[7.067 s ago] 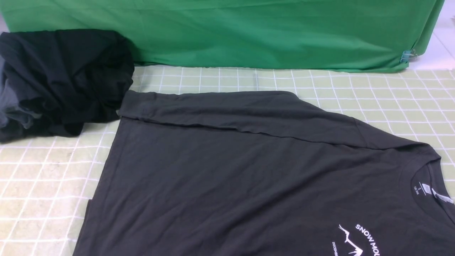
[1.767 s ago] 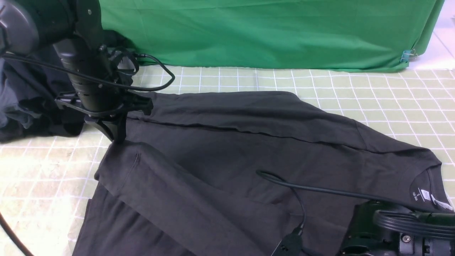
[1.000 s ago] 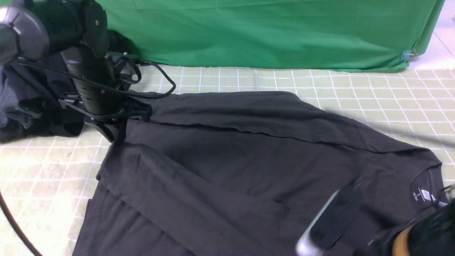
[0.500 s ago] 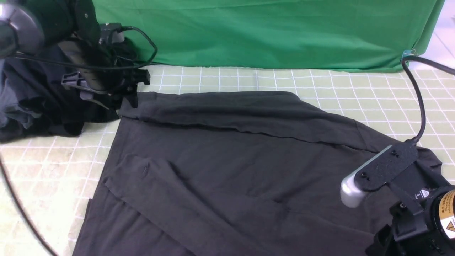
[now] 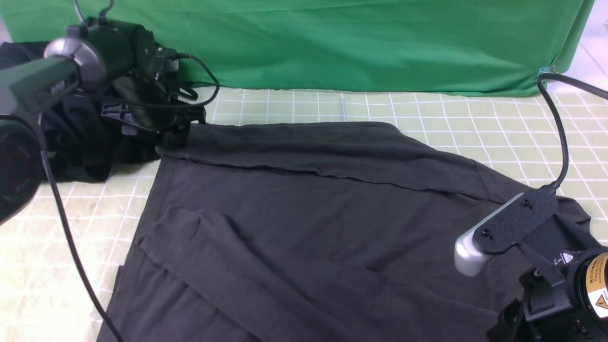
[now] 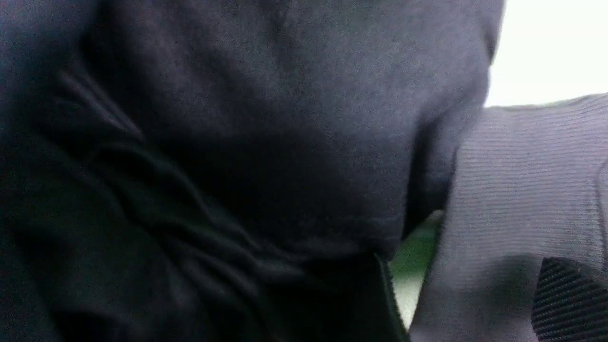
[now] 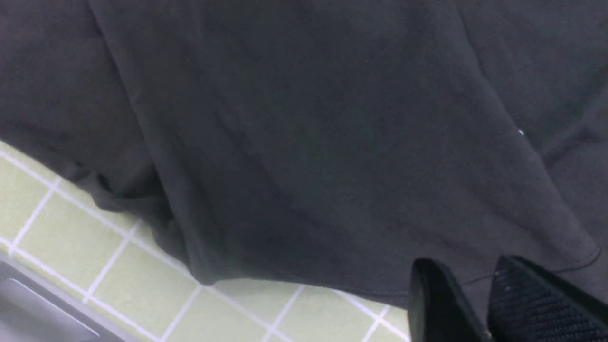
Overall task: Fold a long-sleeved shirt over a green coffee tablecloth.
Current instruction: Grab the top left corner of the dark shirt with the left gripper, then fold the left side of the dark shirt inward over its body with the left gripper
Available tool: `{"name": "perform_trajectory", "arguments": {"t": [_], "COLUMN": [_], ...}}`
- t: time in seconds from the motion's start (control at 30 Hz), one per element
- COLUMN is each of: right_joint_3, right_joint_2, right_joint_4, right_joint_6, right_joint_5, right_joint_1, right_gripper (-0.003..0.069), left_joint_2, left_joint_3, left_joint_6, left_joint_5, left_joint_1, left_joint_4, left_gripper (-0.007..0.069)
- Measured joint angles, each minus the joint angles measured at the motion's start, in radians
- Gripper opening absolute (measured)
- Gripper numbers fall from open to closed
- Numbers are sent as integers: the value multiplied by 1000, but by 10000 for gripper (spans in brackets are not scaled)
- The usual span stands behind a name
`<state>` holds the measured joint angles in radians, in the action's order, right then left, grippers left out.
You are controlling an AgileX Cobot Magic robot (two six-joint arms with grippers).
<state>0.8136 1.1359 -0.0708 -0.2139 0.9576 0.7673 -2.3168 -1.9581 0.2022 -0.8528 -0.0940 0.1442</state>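
Front view: black pile (image 5: 80, 142) at ten o'clock could be dragged onto the long-sleeved shirt (image 5: 308, 204) by the left gripper (image 5: 164, 128) — opening untellable; right gripper (image 7: 470, 285) narrow.

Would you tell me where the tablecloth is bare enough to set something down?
Far right: bare tablecloth between the shirt and the green backdrop. Near left, beside the shirt's hem, is bare too, though a cable crosses it. Crowded: the black pile and left arm far left; right arm near right.

Matt soft knit cloth: long-sleeved shirt (image 5: 308, 213); smooth, faintly glossy: green coffee tablecloth (image 5: 498, 128); matt woven: green backdrop (image 5: 356, 42).
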Motion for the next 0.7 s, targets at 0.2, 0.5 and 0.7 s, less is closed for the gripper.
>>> {"name": "perform_trajectory", "arguments": {"t": [0.2, 0.5, 0.7], "right_joint_3": [0, 0, 0], "right_joint_2": [0, 0, 0], "right_joint_4": [0, 0, -2], "right_joint_6": [0, 0, 0], "right_joint_5": [0, 0, -17], "right_joint_1": [0, 0, -2], "right_gripper": [178, 190, 197], "left_joint_2": [-7, -7, -6], "left_joint_3": [-2, -143, -215], "left_joint_6": [-11, -56, -107], "left_joint_5": [6, -180, -311], "left_joint_1": [0, 0, 0], "left_joint_4": [-23, -35, -116], "left_gripper": [234, 17, 17]}}
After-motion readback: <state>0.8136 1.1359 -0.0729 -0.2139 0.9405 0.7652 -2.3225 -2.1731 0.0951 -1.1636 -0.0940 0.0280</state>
